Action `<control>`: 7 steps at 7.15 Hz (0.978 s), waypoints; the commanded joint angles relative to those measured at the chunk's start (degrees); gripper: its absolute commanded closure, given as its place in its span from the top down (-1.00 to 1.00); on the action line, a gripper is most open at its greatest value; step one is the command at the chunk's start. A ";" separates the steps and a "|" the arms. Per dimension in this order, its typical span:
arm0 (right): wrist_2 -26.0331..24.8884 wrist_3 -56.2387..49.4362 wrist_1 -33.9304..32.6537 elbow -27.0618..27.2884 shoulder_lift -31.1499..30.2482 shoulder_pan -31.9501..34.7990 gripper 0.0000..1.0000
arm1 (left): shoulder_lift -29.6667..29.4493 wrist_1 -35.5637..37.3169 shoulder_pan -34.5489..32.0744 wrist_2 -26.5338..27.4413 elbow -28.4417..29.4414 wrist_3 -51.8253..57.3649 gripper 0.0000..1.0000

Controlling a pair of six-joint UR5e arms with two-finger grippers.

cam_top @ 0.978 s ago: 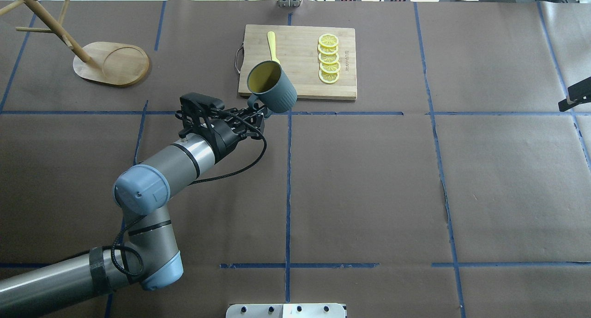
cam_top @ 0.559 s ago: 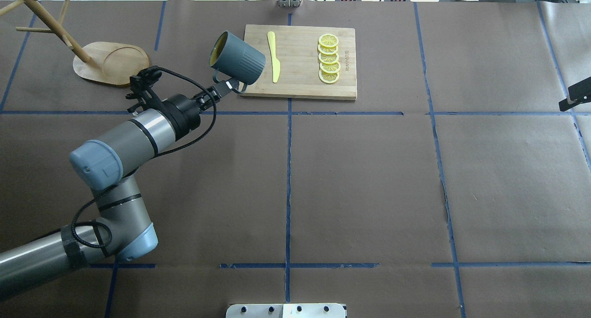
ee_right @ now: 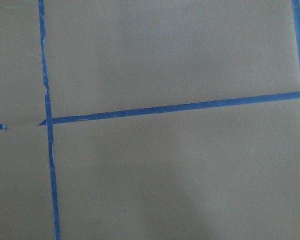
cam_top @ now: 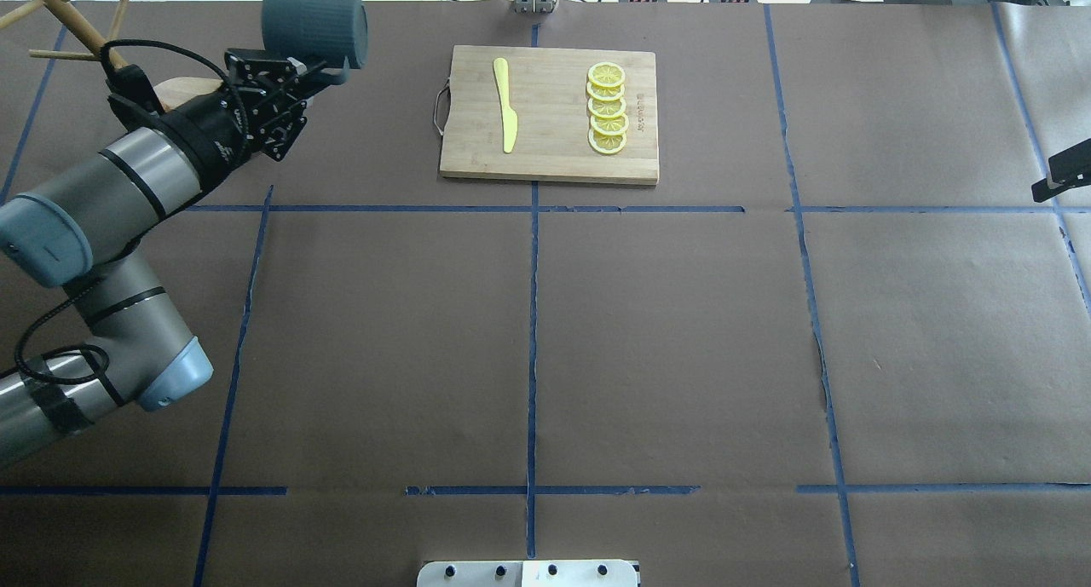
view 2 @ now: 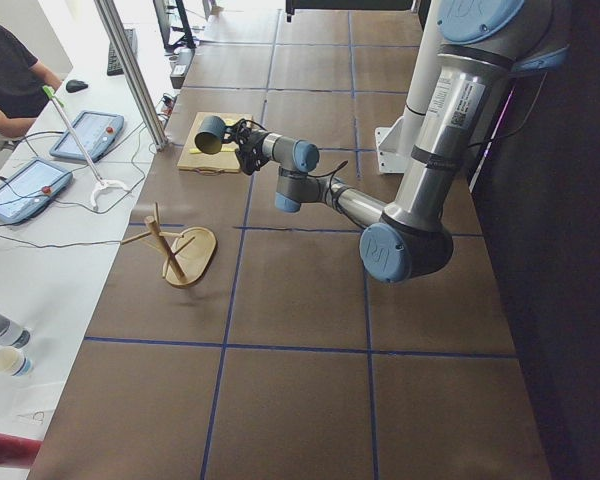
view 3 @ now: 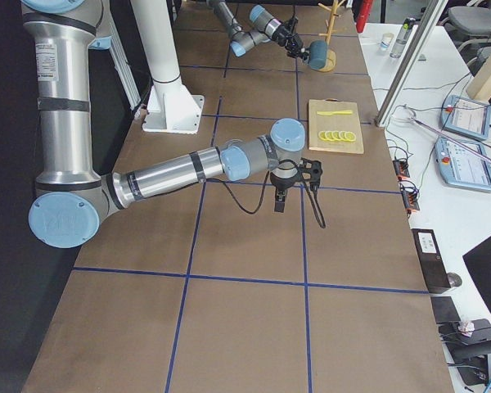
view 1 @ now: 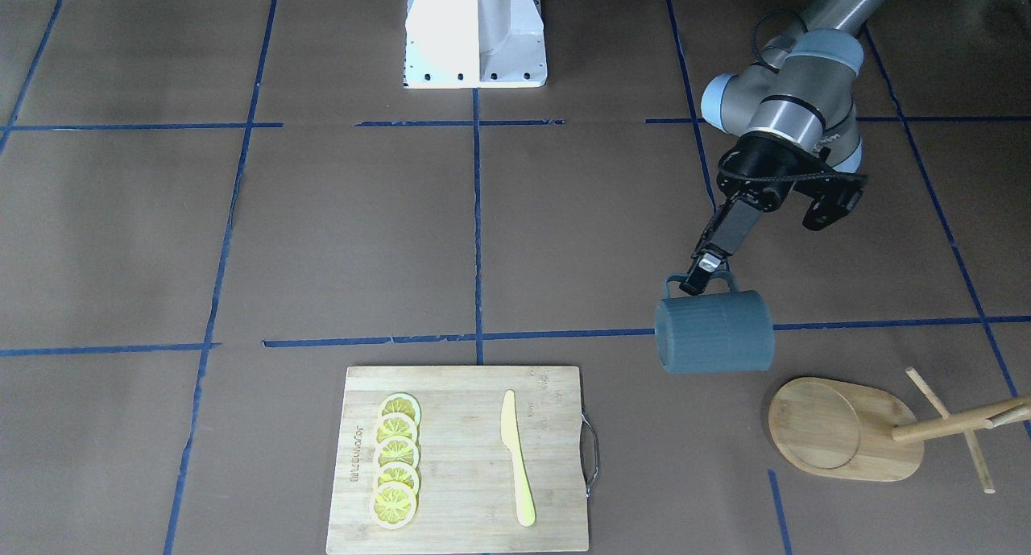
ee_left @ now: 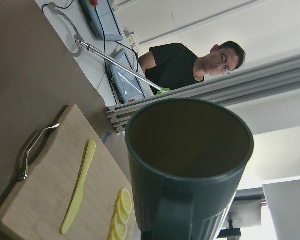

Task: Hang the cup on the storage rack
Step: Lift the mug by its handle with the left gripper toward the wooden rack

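The left pincer (view 1: 699, 280) is closed on the squared handle of the cup (view 1: 714, 332), which I see held on its side, clear of the tabletop (view 1: 564, 233), its ribbed wall facing the front camera. In that view the cup lies between the cutting board (view 1: 459, 394) and the storage rack (view 1: 886, 458), nearer the rack and apart from its oval base. From overhead the cup (cam_top: 314, 26) hangs near the rack (cam_top: 60, 12), with the arm's wrist covering most of the base. I cannot tell from there whether cup and pegs touch (the left side view shows a clear gap between them). The board carries a row of lemon slices (view 1: 395, 458) and a yellow knife (view 1: 515, 458). The right pincer (view 3: 280, 201) points down over bare tabletop, well apart from all this. Only the right side view shows it, and it is wide open. Its wrist camera gives brown paper and blue tape lines (ee_right: 175, 107).
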 commanded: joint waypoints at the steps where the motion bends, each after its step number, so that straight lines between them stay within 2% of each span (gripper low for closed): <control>1: -0.11 0.06 0.00 0.14 -0.12 0.00 0.99 | 2.18 -1.15 -4.11 -4.41 2.28 -18.31 -1.00; 2: -0.03 0.06 0.00 0.14 -0.12 0.00 0.99 | 2.28 -1.23 -9.53 -12.00 7.52 -18.59 -1.00; 3: -0.03 0.06 0.00 0.14 -0.20 0.00 0.99 | 1.24 -0.97 -13.50 -16.43 10.62 -18.59 -1.00; 4: -0.03 0.06 0.00 0.14 -0.29 0.00 0.99 | -0.34 -0.97 -14.23 -16.73 13.18 -19.12 -1.00; 6: -0.03 0.06 0.09 0.14 -0.29 -0.09 0.99 | -2.55 -1.23 -16.77 -16.56 13.99 -31.96 -1.00; 7: -0.11 0.06 1.92 -0.21 -0.55 -0.09 0.99 | -2.64 -1.23 -17.14 -16.30 13.99 -32.65 -1.00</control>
